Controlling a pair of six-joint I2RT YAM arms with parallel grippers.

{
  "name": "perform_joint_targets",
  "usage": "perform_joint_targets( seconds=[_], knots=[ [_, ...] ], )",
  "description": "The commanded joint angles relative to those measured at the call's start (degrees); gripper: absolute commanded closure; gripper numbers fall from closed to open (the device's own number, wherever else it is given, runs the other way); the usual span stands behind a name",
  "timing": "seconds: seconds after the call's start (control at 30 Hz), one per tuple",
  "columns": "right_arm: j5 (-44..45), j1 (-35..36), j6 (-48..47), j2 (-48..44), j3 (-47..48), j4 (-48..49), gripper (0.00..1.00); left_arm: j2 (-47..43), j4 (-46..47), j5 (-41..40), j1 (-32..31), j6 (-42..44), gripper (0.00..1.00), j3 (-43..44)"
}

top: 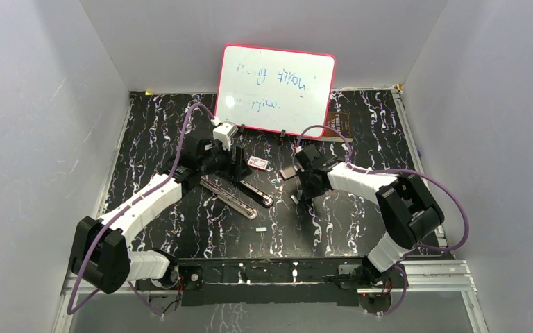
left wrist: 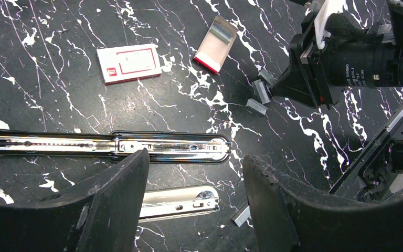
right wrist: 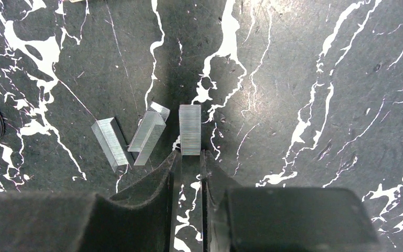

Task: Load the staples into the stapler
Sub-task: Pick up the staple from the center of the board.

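Black wedge-shaped fingers [left wrist: 105,210] of the left gripper [left wrist: 195,157] filled the bottom of the left wrist view, spread wide apart and holding nothing. Beneath both arms lay a black table [top: 159,132] veined with white like marble. At its far edge leaned a white, red-framed whiteboard [top: 275,89] with faint blue writing. Just beyond the left fingertips the slim black stapler [left wrist: 162,148] lay folded open on the table, its long shiny metal rail facing up. Its second half, also shiny, showed between the fingers. Farther off rested a small white cardboard box [left wrist: 128,63] with a red label, and beside it a small pale tray [left wrist: 215,37] with a red end. By the right gripper [right wrist: 190,153] three short silvery-grey strips of staples [right wrist: 148,134] lay on the table, near the stapler's end but not touching it. That gripper's jaws stood close together, their tips flanking the near end of one strip; whether they pinched it could not be told.
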Motion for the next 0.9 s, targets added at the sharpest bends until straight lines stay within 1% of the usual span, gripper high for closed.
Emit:
perform_joint_targets(
  seconds=[0.0,0.2,0.37,0.47,0.57,0.63,0.7,0.8,0.87],
  knots=[
    [0.13,0.18,0.19,-0.95,-0.94,1.98,0.76,-0.39,0.08,1.03,0.37,-0.49,0.36,1.23],
    [3.93,0.24,1.04,-5.26,-0.77,1.68,0.83,-1.76,1.85,0.83,0.46,-2.17,0.35,0.88],
    [7.74,0.23,1.95,-12.61,-0.36,1.87,0.93,-5.00,6.93,1.96,0.46,-4.67,0.34,-0.43],
    [6.40,0.20,1.53,-17.60,-0.07,3.76,0.97,-7.11,10.29,2.60,0.47,-6.13,0.33,-0.76],
    [2.11,0.13,0.13,-22.87,-0.25,8.09,0.98,-9.08,15.35,4.30,0.46,-8.32,0.31,-1.78],
    [-2.28,0.17,-0.67,-26.40,-0.67,11.99,1.00,-10.59,20.20,6.65,0.46,-9.56,0.30,-3.39],
    [-7.00,0.18,-1.33,-29.62,-0.96,15.89,1.00,-12.40,27.65,10.37,0.46,-10.60,0.30,-6.09],
    [-15.09,0.16,-2.15,-33.21,-1.51,22.17,1.00,-16.22,44.43,13.09,0.47,-12.38,0.30,-12.10],
    [-21.02,0.26,-3.26,-35.07,-1.92,25.95,1.00,-19.10,52.58,15.92,0.46,-12.17,0.30,-14.72]
  ],
)
